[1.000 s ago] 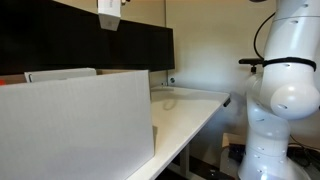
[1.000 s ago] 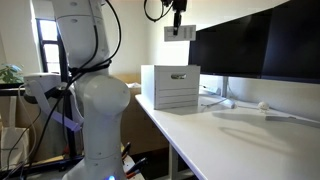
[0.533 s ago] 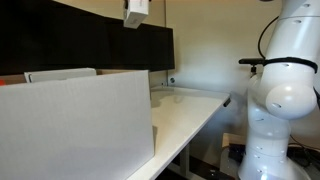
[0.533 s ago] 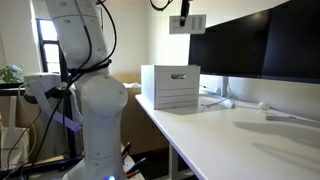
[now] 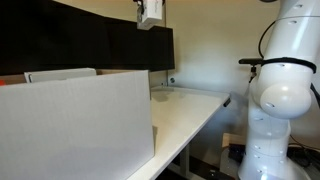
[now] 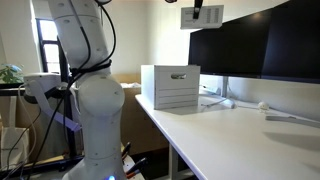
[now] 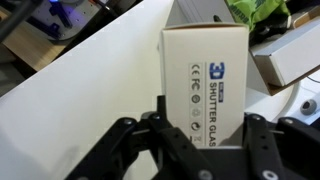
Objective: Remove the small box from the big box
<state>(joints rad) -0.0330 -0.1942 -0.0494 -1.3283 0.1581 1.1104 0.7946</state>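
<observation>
1. A small white rectangular carton [image 7: 205, 80] with dark print is clamped between the two dark fingers of the end effector [image 7: 205, 128], which is closed onto its sides.
2. In both exterior views the carton [image 5: 151, 13] [image 6: 201, 16] hangs high in the air, in front of the dark monitors [image 6: 262, 45] and well above the white desk [image 6: 235, 135].
3. The very large pale grey-white cardboard box [image 6: 170, 88] stands on the desk, lower and to the left, well apart from the carton.
4. The lifting-out looks done, since the carton is fully clear of the cardboard box.
5. What probably remains is lowering the carton onto bare desk to the right and letting go.
</observation>
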